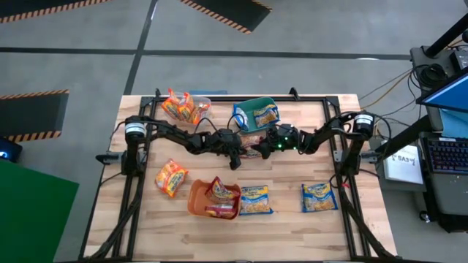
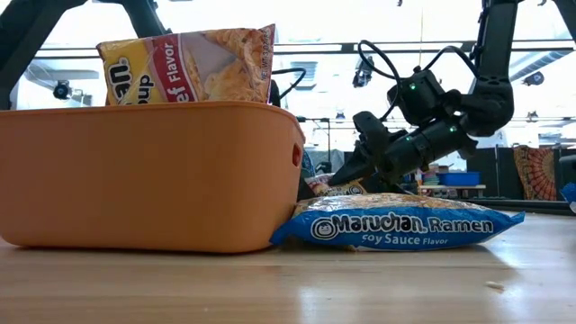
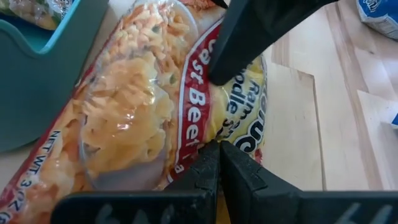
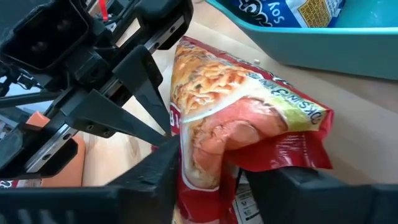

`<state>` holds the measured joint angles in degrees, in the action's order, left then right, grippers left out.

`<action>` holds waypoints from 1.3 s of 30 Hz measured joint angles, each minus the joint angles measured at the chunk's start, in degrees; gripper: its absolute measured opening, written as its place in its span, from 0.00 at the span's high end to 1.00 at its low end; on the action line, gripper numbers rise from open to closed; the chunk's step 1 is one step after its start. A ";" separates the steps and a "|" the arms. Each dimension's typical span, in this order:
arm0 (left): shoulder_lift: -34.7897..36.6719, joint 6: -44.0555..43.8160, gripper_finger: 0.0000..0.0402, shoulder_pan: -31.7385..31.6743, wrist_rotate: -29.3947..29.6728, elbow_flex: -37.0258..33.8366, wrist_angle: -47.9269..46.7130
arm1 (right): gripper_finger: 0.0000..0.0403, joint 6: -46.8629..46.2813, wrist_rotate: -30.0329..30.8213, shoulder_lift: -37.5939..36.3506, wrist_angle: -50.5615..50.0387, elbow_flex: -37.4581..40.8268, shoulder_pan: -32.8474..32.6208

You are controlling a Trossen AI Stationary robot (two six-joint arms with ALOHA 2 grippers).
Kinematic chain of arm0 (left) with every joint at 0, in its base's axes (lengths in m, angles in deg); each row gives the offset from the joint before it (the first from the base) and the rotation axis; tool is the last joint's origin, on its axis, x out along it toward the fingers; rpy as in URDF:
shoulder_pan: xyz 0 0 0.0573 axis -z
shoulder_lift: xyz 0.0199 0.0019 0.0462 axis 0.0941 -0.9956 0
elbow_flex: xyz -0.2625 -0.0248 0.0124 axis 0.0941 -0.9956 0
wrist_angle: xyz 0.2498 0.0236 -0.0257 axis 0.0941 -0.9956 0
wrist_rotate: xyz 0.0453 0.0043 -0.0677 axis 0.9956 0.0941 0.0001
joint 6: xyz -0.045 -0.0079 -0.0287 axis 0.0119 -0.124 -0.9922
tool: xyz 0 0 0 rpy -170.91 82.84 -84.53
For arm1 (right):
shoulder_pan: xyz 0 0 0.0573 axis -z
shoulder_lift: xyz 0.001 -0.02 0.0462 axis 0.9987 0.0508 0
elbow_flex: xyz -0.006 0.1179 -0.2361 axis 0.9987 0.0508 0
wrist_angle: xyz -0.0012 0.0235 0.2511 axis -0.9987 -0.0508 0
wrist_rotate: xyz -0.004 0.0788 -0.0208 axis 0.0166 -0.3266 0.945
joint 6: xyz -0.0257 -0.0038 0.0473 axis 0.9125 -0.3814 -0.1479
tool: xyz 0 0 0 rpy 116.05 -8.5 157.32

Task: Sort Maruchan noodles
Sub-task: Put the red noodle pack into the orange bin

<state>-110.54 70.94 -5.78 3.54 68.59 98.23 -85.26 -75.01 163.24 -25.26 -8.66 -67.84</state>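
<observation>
While the two arms meet over the middle of the table (image 1: pixel 146 234), the nearest things to the front edge are the orange tub (image 1: pixel 199 201) with a dark red packet (image 1: pixel 219 191) standing in it, and a blue soy sauce packet (image 1: pixel 255 199) lying flat just beside the tub, its long axis running across the table. In the low view that blue packet (image 2: pixel 396 227) touches the tub's wall (image 2: pixel 144 180). Another blue packet (image 1: pixel 319 196) lies flat farther right, well apart from both grippers, and an orange packet (image 1: pixel 170 177) lies tilted to the tub's left.

Farther back, at the table's centre, the dark red beef packet (image 4: pixel 236 130) sits between the two grippers, in front of the teal tub (image 1: pixel 245 109). The right gripper (image 4: pixel 211 171) is closing around its crumpled end, fingers not yet shut on the plastic; that end is bunched. The left gripper (image 3: pixel 217 158) is at the packet's opposite end with its fingers pressed together, tips meeting over the wrapper (image 3: pixel 143 106); I cannot tell whether any plastic is caught between them. The packet's long axis runs roughly left to right, from one gripper to the other.

Beyond it, the teal tub holds a blue packet (image 1: pixel 266 115), and a clear tub (image 1: pixel 202 102) at the back left holds orange packets (image 1: pixel 181 107).
</observation>
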 joint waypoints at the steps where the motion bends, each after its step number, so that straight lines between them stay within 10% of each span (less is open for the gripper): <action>1: 0.01 -0.14 1.00 0.04 -0.08 -0.01 0.01 | 0.66 0.10 0.02 0.00 0.00 0.00 0.00; 10: 3.10 0.43 1.00 0.78 -0.80 -0.04 -0.98 | 0.95 2.87 -0.30 -0.39 0.56 0.00 0.00; 26: 24.15 8.73 0.98 0.46 -13.47 -0.02 -5.18 | 0.97 24.50 -1.88 -9.09 1.65 0.05 -4.73; 39: 24.04 5.40 0.51 -2.38 -13.30 -0.07 -12.41 | 0.97 35.52 5.01 -10.86 0.35 -0.22 -9.25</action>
<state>-86.50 76.34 -8.16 -9.75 68.52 85.82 -49.74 -69.99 152.38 -24.91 -8.87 -77.09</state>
